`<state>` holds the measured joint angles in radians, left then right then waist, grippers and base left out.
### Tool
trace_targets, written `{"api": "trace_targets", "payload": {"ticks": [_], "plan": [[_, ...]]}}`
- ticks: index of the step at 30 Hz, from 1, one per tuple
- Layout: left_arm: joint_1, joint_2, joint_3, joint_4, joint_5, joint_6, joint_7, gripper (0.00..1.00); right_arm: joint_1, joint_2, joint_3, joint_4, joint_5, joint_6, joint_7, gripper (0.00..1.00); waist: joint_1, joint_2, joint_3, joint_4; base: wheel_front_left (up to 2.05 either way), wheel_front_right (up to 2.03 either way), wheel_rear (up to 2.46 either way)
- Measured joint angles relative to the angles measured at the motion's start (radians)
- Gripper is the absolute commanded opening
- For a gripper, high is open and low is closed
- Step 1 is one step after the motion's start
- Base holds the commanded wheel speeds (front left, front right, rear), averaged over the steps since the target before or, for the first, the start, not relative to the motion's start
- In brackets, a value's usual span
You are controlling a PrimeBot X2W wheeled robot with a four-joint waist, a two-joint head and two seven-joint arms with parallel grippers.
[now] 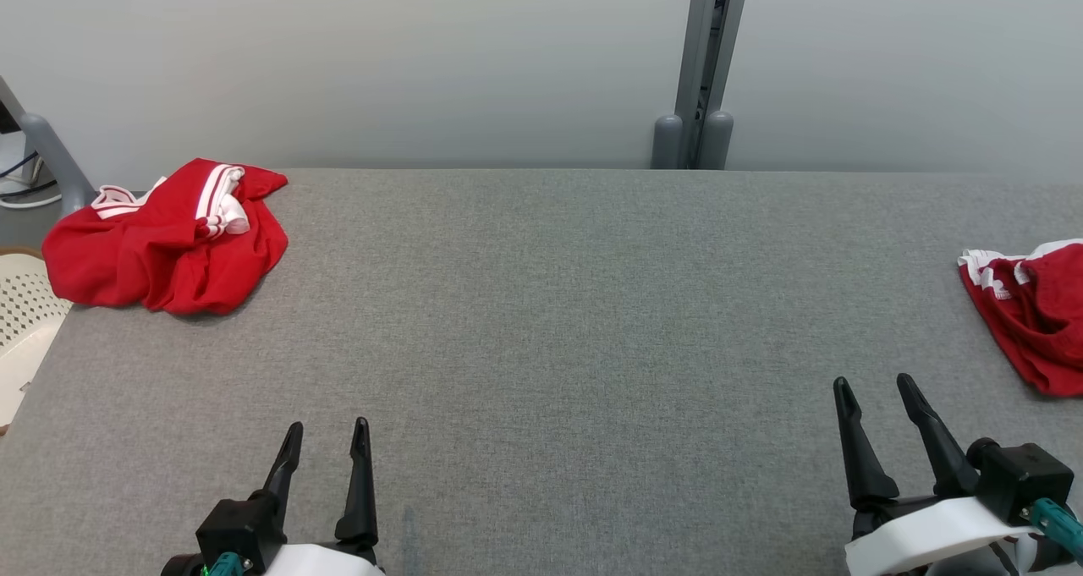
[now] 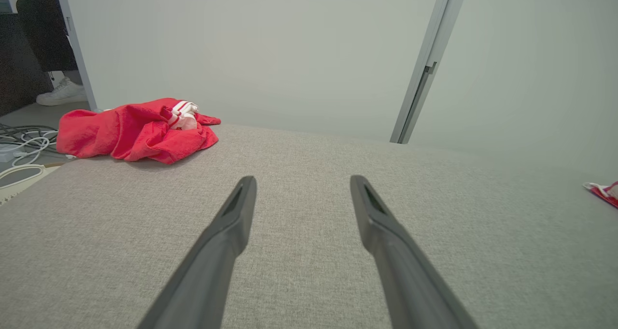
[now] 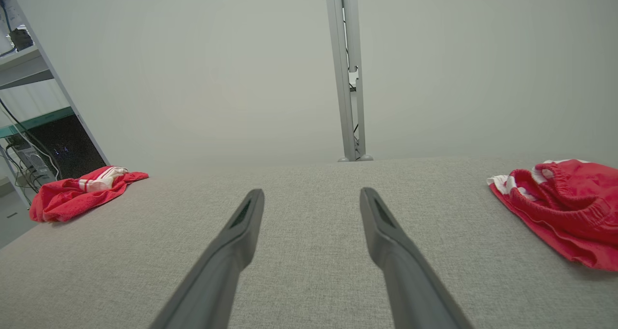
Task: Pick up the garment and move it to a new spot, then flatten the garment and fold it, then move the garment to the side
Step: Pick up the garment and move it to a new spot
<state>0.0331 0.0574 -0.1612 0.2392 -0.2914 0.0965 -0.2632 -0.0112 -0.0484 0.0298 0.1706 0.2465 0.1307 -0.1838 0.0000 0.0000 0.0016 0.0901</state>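
A crumpled red garment with white stripes (image 1: 165,242) (image 2: 135,131) (image 3: 72,193) lies at the far left corner of the grey table (image 1: 541,305). Another red and white garment (image 1: 1028,305) (image 3: 565,208) (image 2: 603,193) is bunched at the right edge, partly cut off by the head view. My left gripper (image 1: 327,430) (image 2: 301,180) hovers open near the front edge, left of centre, with nothing between its fingers. My right gripper (image 1: 874,383) (image 3: 311,193) stands open at the front right, a short way left of the right garment and apart from it.
A white perforated basket (image 1: 21,331) sits off the table's left edge. Cables (image 2: 21,145) lie on the floor there, and a person's white shoe (image 2: 63,93) shows beyond them. A grey post (image 1: 702,68) rises behind the table against a pale wall.
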Motion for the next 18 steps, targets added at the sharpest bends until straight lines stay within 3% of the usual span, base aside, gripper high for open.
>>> {"api": "trace_targets", "payload": {"ticks": [11, 18], "plan": [[-0.002, -0.002, 0.001, -0.001, 0.007, -0.003, 0.0, 1.0, 0.001, 0.0, -0.017, 0.011, -0.003, 0.0, 0.008, 1.0, 0.0, 0.0, -0.004, 0.025, 0.0, 0.0, 0.0], [-0.014, 0.004, 0.0, -0.004, 0.014, -0.006, 0.0, 1.0, 0.014, 0.0, -0.023, 0.009, -0.001, 0.0, 0.006, 1.0, 0.0, 0.0, -0.013, 0.12, 0.0, 0.0, 0.0]]}}
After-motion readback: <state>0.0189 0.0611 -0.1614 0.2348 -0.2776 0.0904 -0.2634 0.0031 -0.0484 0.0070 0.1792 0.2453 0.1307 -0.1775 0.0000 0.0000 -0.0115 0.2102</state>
